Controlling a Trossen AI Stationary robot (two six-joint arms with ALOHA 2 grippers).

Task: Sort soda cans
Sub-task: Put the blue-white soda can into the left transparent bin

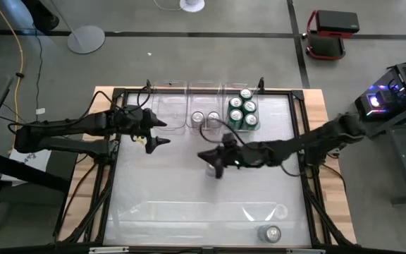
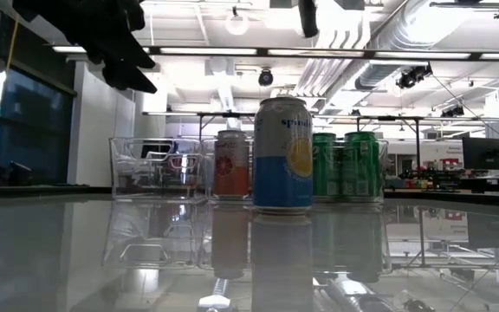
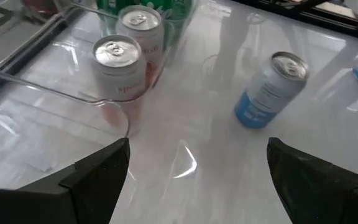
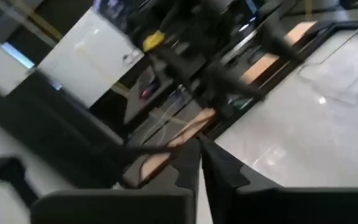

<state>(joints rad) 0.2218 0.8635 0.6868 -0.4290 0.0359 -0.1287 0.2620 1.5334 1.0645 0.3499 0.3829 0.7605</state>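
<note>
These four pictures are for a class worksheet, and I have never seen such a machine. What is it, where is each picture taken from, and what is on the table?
It is a robot with two dark arms at a table, each ending in a two-finger gripper. One picture looks straight down, one looks level across the tabletop, and two come from cameras on the wrists.

From above, the left gripper hangs open beside three clear bins at the table's far edge. The right gripper is shut and holds nothing, near the table's middle.

Five green cans fill the right-hand bin and two pink cans stand in the middle bin. A blue can stands on the open table, and another can lies near the front edge.
</note>
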